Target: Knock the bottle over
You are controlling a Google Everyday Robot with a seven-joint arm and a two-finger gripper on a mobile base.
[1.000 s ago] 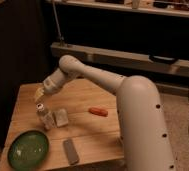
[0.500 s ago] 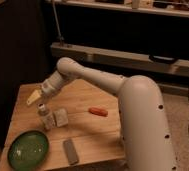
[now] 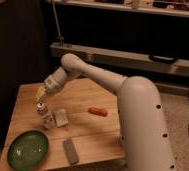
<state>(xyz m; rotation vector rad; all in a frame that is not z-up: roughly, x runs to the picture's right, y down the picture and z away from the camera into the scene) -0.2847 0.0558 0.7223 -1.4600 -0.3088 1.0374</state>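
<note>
The bottle (image 3: 44, 116) is small and clear with a white cap. It stands upright on the left part of the wooden table (image 3: 95, 135). My gripper (image 3: 41, 93), with yellowish fingertips, hangs just above and slightly behind the bottle's cap, at the end of the white arm reaching in from the right. A small white object (image 3: 61, 117) sits right beside the bottle on its right.
A green bowl (image 3: 28, 148) sits at the table's front left corner. A grey flat block (image 3: 70, 151) lies near the front edge. An orange-red object (image 3: 98, 111) lies mid-table. Dark shelving (image 3: 138, 55) runs behind the table.
The gripper has shifted slightly to the right and now sits closer over the bottle's cap. The bottle still stands where it was.
</note>
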